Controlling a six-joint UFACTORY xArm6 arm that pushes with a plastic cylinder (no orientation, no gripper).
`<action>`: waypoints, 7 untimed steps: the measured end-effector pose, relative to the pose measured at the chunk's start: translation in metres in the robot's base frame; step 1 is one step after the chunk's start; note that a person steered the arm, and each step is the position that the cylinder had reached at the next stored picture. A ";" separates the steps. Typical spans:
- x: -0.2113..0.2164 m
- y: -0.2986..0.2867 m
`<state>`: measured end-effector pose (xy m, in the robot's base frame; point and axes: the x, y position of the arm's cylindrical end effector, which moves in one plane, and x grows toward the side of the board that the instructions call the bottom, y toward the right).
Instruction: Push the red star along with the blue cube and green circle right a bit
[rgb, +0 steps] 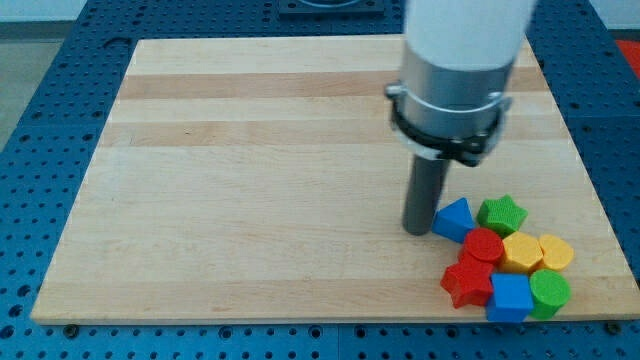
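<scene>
The red star (467, 284) lies near the board's bottom right, touching the blue cube (510, 297) on its right. The green circle (550, 291) sits just right of the blue cube. My tip (417, 231) rests on the board up and left of this group, close against the left side of a blue triangle (455, 218). The tip is apart from the red star, about a block's width above and to its left.
A red circle (485, 245), a green star (502, 214), a yellow heart (521, 252) and a yellow hexagon (556, 252) are packed above the three blocks. The wooden board's (250, 200) right and bottom edges are close to the cluster.
</scene>
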<state>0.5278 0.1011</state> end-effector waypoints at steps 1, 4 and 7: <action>0.000 0.038; -0.057 0.021; -0.061 0.012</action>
<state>0.4665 0.1134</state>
